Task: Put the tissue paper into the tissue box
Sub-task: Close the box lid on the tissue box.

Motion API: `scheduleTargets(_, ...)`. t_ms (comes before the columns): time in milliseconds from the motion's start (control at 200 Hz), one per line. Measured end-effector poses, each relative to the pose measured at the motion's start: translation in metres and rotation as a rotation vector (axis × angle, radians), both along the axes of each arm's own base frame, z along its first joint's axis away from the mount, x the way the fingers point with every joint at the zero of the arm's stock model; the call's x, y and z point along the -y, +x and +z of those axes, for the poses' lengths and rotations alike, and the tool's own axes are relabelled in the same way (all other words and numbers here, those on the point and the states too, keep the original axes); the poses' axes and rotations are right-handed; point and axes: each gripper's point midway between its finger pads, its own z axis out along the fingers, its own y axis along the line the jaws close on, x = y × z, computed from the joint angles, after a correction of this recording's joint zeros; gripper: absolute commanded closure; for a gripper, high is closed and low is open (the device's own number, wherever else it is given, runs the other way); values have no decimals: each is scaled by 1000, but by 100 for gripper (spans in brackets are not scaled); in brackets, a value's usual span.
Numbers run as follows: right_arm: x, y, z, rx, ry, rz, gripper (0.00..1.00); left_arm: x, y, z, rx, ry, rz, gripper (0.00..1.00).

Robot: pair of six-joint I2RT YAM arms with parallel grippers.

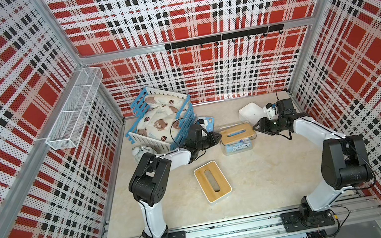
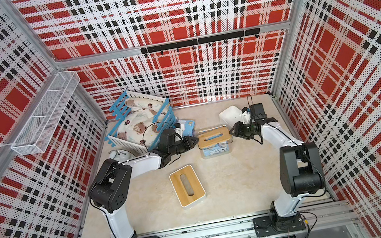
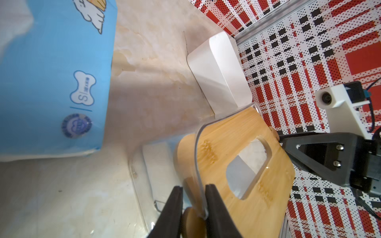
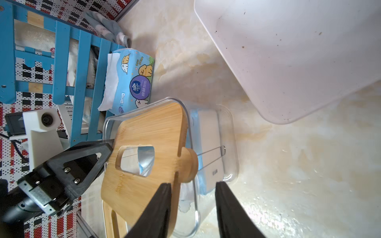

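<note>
**Seating the lid on a loaded tissue box.** A tissue pack (image 4: 208, 131) lies inside the clear tissue box (image 1: 237, 148), and its blue wrapper shows through the slot of the bamboo lid (image 1: 238, 138). A second tissue pack (image 4: 132, 82) rests on the table (image 1: 259, 178) just beside the blue doll crib (image 1: 186, 125). A white box shell (image 1: 250, 113) lies beyond the clear box, toward the back wall. The left gripper (image 3: 193, 188) is clamped on the box's end wall at the rim, though the transparent plastic makes the exact contact hard to read. The right gripper (image 4: 193, 183) stands at the opposite end with its jaws apart, straddling the lid's round tab (image 4: 188, 164) without gripping it. In the right wrist view the lid appears skewed across the rim rather than seated. The step is judged to be closing the box. The left hold should stop the box sliding while the right fingers square the lid over the rim and press near the tab, gently, since the thin clear wall probably flexes.
</note>
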Motion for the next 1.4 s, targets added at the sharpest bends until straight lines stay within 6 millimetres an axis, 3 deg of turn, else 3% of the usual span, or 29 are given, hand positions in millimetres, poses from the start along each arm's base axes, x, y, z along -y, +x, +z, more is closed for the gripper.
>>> scheduleTargets(486, -4, 3, -1, 14, 28, 14, 65, 1, -3, -2, -13, -6, -10, 70)
scheduleTargets(1187, -14, 5, -11, 6, 104, 37, 61, 3, -8, -2, -34, -27, -22, 73)
scheduleTargets(1403, -15, 7, -12, 10, 110, 38, 65, 3, -8, -2, -34, -28, -22, 73)
